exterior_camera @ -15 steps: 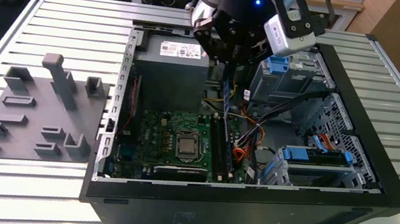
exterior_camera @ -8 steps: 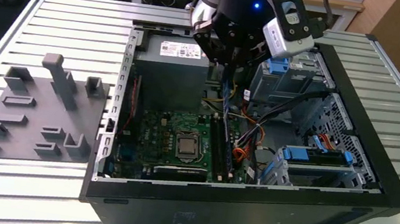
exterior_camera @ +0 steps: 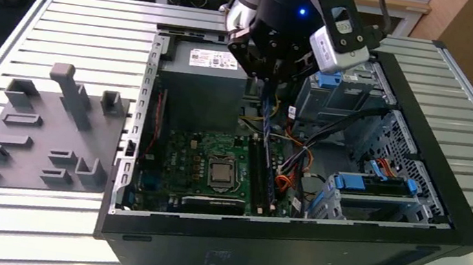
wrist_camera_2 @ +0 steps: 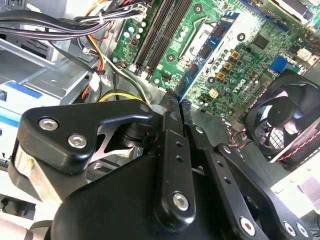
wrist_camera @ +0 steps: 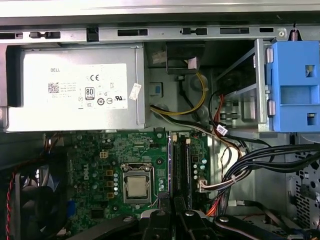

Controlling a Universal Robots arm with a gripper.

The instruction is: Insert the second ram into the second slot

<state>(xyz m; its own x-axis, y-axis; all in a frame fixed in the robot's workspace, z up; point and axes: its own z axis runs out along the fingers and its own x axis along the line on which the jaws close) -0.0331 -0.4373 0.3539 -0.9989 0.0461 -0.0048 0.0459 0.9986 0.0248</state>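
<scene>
In the exterior view the gripper [exterior_camera: 269,81] hangs at 12 o'clock over the open case [exterior_camera: 294,252]. A thin blue strip under it looks like the ram [exterior_camera: 265,103]. The slots [exterior_camera: 258,174] lie at 6 o'clock from it, on the green board [exterior_camera: 200,159]. A white label [exterior_camera: 213,58] sits on the grey box [exterior_camera: 195,92], at 9 o'clock from the gripper.

In the second wrist view the fingers [wrist_camera_2: 170,135] are squeezed together on the ram, one on each flat side. The blue strip with its dark chips sticks out past the tips. It is above the board and not in a slot.

I think the ram is light, thin and stiff, but easy to break. It is best held by its flat sides, away from the edge that goes in, and kept straight.

In the first wrist view two dark slots run toward the finger tips. The box label has black print and small marks, with a little tilted sticker [wrist_camera: 134,92] beside it. The board has white letters too.
</scene>
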